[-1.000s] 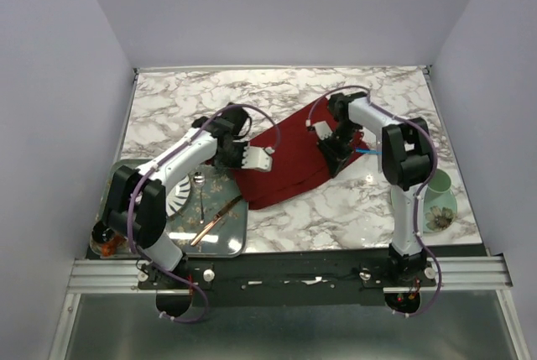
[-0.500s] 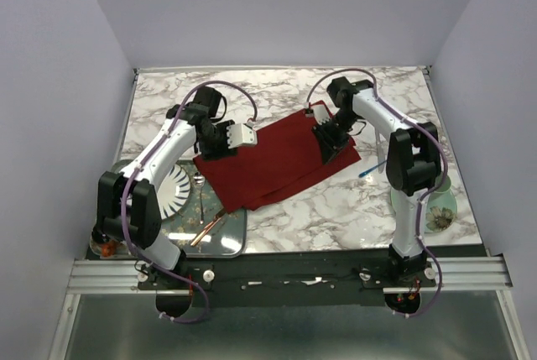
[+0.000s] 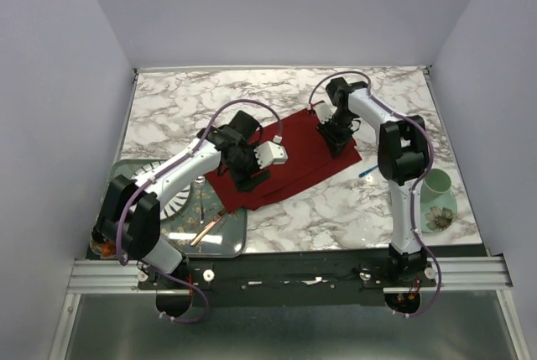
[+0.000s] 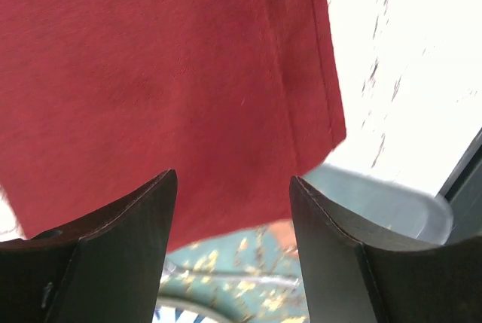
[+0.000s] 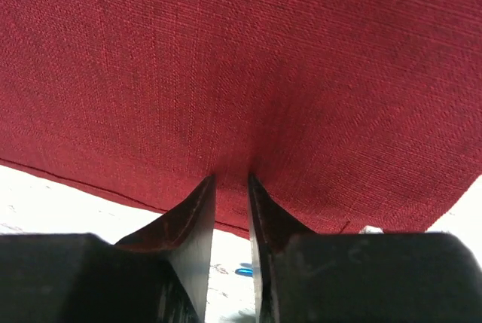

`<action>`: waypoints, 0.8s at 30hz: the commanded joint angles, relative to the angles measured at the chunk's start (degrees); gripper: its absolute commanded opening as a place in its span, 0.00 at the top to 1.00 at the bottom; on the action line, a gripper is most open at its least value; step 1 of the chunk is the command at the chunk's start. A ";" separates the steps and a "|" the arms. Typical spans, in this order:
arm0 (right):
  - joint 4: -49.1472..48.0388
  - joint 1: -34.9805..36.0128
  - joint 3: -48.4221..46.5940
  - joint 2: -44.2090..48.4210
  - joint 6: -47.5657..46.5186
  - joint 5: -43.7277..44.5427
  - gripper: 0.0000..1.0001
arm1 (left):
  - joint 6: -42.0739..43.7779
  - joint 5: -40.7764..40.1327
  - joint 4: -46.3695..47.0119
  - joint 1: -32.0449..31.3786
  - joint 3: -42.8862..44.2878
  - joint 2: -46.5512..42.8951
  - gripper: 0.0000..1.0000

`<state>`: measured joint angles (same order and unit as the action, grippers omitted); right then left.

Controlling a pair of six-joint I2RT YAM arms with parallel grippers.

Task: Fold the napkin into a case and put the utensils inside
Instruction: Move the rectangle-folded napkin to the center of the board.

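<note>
In the top view, the napkin [image 3: 294, 159], which was bunched between the arms a second ago, now lies spread out and slanted across the marble table [image 3: 336, 209]. Its near-left end reaches over the tray [image 3: 231, 238]. The left gripper [image 3: 249, 177] has let go of the corner it held and hovers over that end. The right gripper [image 3: 336, 140] stays at the far-right edge. The blue-handled fork [image 3: 367, 172] lies on the marble just beside the cloth.

In the left wrist view, the left gripper [image 4: 232, 180] stands wide with nothing between its fingers, and the napkin [image 4: 151, 74] lies below.

In the right wrist view, the right gripper [image 5: 232, 180] is narrow, with nothing between its fingers, over the napkin [image 5: 241, 52]. The cloth looks ready for another fold, and no case is formed yet.
</note>
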<state>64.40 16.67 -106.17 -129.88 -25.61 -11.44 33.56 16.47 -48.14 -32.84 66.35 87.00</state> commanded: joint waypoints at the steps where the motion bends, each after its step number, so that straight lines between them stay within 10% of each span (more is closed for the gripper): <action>1: 0.20 -2.25 6.57 1.29 -1.11 5.38 0.71 | -8.95 -1.70 4.81 -3.01 1.67 4.66 0.28; 11: 0.37 -6.64 21.26 9.82 -1.03 1.53 0.71 | -8.25 -3.37 6.92 -6.45 9.41 17.83 0.30; 24: 3.89 -8.49 12.48 12.81 -10.07 -3.24 0.62 | -2.63 -5.31 2.53 -2.93 22.52 24.28 0.27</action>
<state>66.50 8.49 -91.39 -119.37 -29.74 -12.58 28.14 10.96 -41.78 -37.45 86.15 115.35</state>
